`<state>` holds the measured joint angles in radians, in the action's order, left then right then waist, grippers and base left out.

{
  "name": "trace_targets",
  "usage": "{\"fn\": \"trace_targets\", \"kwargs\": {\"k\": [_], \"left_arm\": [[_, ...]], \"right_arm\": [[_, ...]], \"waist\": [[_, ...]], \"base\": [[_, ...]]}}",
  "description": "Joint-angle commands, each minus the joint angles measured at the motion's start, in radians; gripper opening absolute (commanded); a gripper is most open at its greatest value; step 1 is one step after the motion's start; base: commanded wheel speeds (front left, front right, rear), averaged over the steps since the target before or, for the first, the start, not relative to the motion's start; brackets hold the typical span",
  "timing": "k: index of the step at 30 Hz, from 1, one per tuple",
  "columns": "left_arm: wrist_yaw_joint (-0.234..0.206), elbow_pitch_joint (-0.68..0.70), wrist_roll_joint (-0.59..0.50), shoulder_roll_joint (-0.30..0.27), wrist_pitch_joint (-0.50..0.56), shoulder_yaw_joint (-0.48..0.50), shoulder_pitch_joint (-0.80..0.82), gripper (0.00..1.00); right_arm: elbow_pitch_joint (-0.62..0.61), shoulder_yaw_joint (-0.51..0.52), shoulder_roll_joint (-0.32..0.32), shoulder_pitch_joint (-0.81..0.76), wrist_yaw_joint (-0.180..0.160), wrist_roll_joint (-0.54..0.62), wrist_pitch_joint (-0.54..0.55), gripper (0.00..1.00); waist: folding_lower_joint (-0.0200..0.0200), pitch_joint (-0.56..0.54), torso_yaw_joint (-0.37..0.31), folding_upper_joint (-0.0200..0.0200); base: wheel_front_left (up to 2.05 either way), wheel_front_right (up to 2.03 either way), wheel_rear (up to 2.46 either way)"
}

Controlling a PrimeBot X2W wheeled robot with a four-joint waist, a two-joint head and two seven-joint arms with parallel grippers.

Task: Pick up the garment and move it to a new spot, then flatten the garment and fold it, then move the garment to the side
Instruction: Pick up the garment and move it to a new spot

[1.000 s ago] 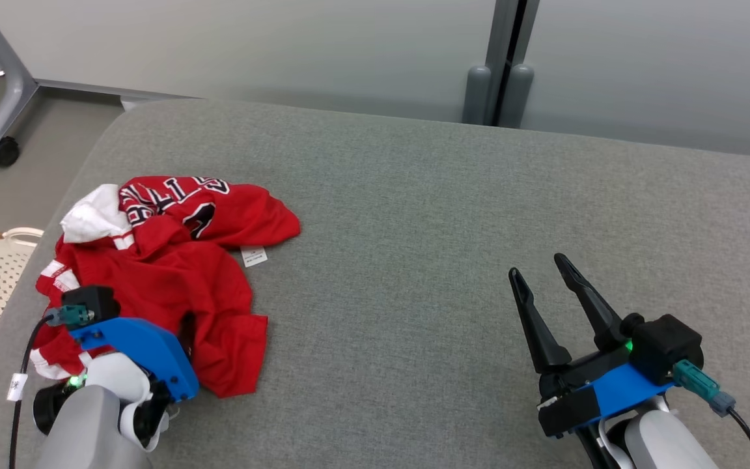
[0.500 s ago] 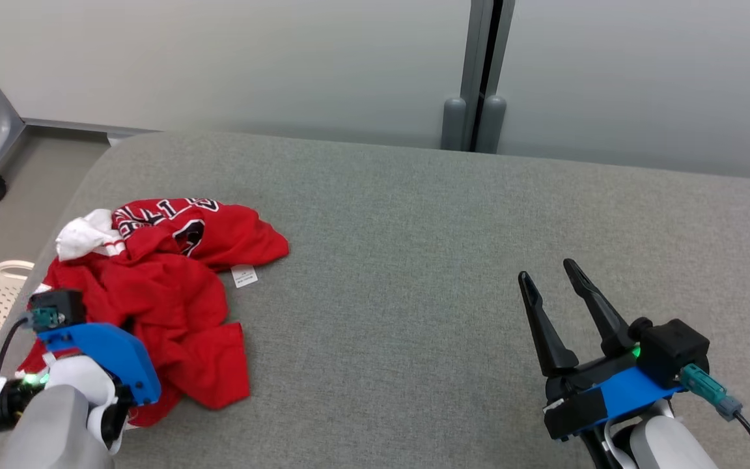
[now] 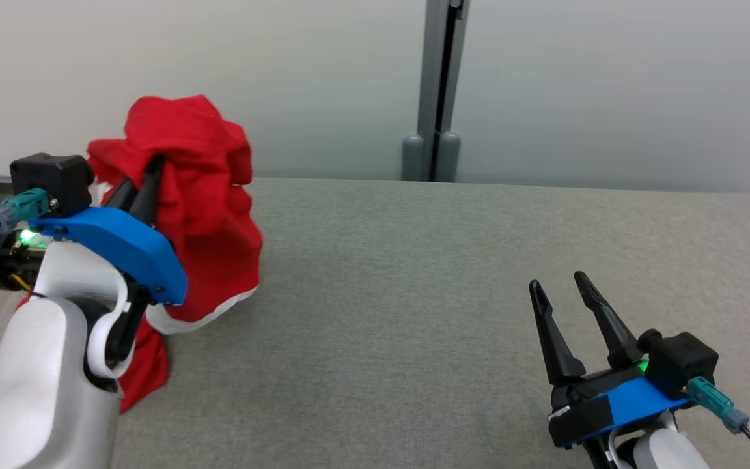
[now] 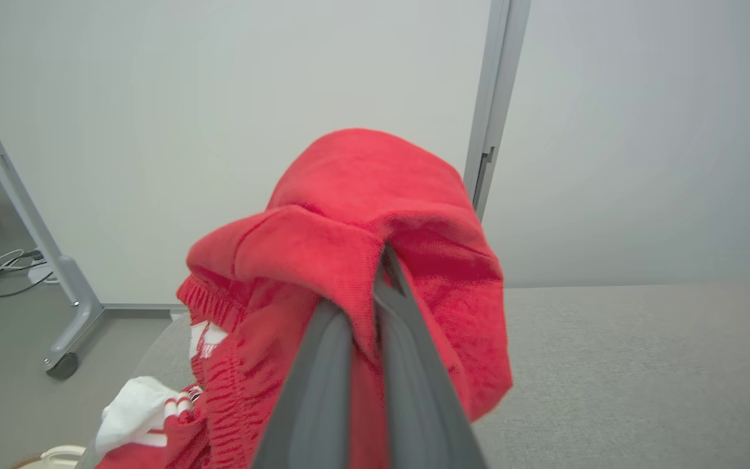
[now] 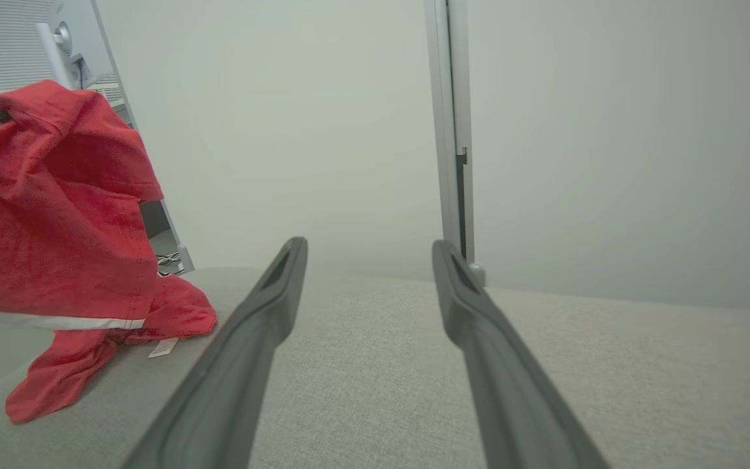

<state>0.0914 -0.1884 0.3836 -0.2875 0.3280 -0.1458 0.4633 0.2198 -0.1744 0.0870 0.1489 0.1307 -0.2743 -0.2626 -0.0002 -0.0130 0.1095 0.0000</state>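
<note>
**A:** How many things are you working with?

**B:** One garment (image 3: 199,169), red. My left gripper (image 3: 153,166) has it. The two fingers are pinched tight on a fold of cloth, up above the left end of the grey padded surface (image 3: 414,293). Most of the cloth hangs bunched over those fingers, clear of the surface. Its lower end trails down onto the surface's left edge.

**A:** And your other tool?

**B:** My right gripper (image 3: 557,283) holds nothing. Its two fingers are spread wide, low over the near right part of the surface and well apart from the garment.

**A:** Any writing?

**B:** One small white tag (image 5: 163,347) lies on the surface at the foot of the garment, but its print is too small to read. One white band (image 3: 206,316) runs along a hem.

**A:** Anything else?

**B:** One grey post (image 3: 437,91) stands behind the surface's far edge.
</note>
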Motion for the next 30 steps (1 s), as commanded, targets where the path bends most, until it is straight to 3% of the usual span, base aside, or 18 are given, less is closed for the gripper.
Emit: {"fn": "trace_targets", "kwargs": {"k": [1,7,12,18,25,26,30], "left_arm": [[-0.004,0.048,0.015,0.017,0.021,-0.011,-0.020,0.00],[-0.032,0.288,0.052,0.081,0.105,-0.066,-0.077,0.00],[-0.046,0.255,0.055,0.160,0.031,-0.112,-0.112,0.00],[-0.023,-0.029,0.018,0.194,-0.159,-0.156,-0.099,0.00],[0.016,-0.439,0.020,0.227,-0.337,-0.252,-0.008,0.00],[0.021,-0.489,0.027,0.230,-0.354,-0.269,0.008,1.00],[0.032,-0.588,0.054,0.236,-0.445,-0.320,0.057,1.00]], "right_arm": [[-0.003,0.005,0.000,-0.006,0.000,0.007,-0.003,1.00],[-0.012,0.002,0.011,0.005,0.000,0.011,-0.003,1.00],[-0.021,-0.012,0.024,0.022,0.000,0.001,-0.002,1.00],[-0.051,-0.028,0.040,0.046,0.000,-0.019,-0.002,1.00],[-0.072,-0.022,0.055,0.074,0.000,-0.040,-0.002,1.00],[-0.069,-0.023,0.054,0.076,0.000,-0.041,-0.002,1.00],[-0.066,-0.018,0.055,0.075,0.000,-0.044,-0.002,1.00]], "waist": [[0.0002,-0.019,-0.036,0.0000],[0.0002,-0.014,-0.167,0.0000],[0.0002,0.008,-0.283,0.0000],[0.0002,0.054,-0.377,0.0000],[0.0002,0.121,-0.394,0.0000],[0.0002,0.124,-0.391,0.0000],[0.0002,0.117,-0.365,0.0000]], "base": [[0.00,0.00,0.00],[0.00,0.00,0.00],[0.00,0.00,0.00],[0.00,0.00,0.00],[0.00,0.00,0.00],[0.00,0.00,0.00],[0.00,0.00,0.00]]}}
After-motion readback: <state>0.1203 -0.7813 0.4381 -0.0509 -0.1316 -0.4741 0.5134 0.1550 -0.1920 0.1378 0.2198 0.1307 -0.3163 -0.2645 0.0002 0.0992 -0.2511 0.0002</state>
